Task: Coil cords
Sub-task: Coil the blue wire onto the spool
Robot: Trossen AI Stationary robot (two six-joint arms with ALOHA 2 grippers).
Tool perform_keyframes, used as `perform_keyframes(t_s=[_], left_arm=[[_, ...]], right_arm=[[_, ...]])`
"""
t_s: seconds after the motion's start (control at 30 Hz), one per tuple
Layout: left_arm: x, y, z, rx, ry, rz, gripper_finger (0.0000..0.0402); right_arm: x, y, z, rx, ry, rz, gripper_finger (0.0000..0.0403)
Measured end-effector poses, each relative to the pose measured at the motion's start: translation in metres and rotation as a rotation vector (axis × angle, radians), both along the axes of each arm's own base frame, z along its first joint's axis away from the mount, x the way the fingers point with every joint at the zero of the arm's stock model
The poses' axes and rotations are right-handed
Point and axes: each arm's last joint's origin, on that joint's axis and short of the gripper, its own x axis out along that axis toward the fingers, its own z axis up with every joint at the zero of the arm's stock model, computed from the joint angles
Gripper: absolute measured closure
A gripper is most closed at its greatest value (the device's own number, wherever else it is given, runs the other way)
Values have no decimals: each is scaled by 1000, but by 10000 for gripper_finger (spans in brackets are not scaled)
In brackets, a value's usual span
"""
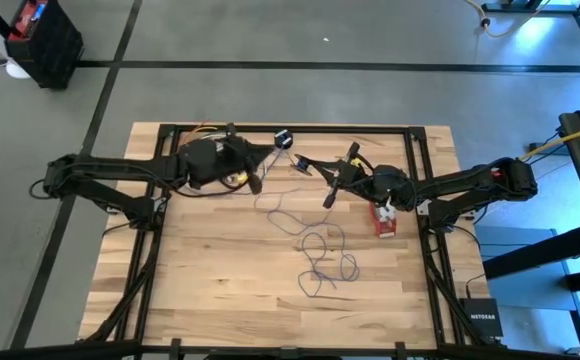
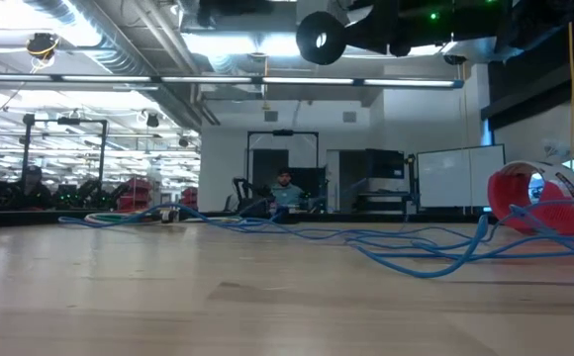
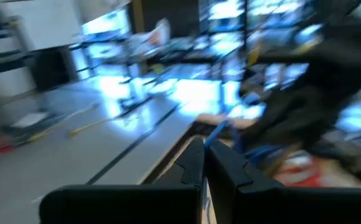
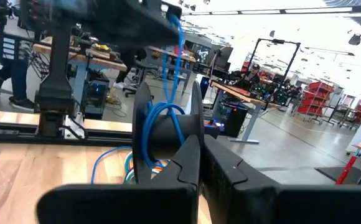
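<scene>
The thin cord (image 1: 315,250) is strung from upper centre down to lower centre of the table (image 1: 210,270). In the right wrist view alone, loops are seen round the black spool in the right gripper (image 4: 200,163), pressed together; the left gripper (image 1: 256,184) is likewise closed.

The left wrist view is smeared with motion: the blue cord (image 3: 218,132) is only a streak above the left claw (image 3: 204,163), and the dark mass behind it cannot be identified. In the low view, the red-and-white bundle (image 2: 536,194) is cut off by the right edge.
</scene>
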Motion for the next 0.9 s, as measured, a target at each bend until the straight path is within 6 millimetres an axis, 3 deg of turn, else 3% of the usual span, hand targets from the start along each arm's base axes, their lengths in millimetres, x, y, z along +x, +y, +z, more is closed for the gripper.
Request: perform_keyframes(t_s=[0.17, 0.4, 0.7, 0.9], left_arm=[[9, -13, 0, -5, -49, -100, 400], [25, -30, -15, -18, -7, -171, 399], [36, -31, -25, -37, -7, -172, 399], [57, -31, -40, -19, -54, -174, 396]], right_arm=[[0, 0, 0, 2, 4, -17, 391], [-1, -2, 0, 9, 3, -78, 390], [-1, -2, 0, 9, -4, -77, 390], [-1, -2, 1, 10, -10, -77, 390]])
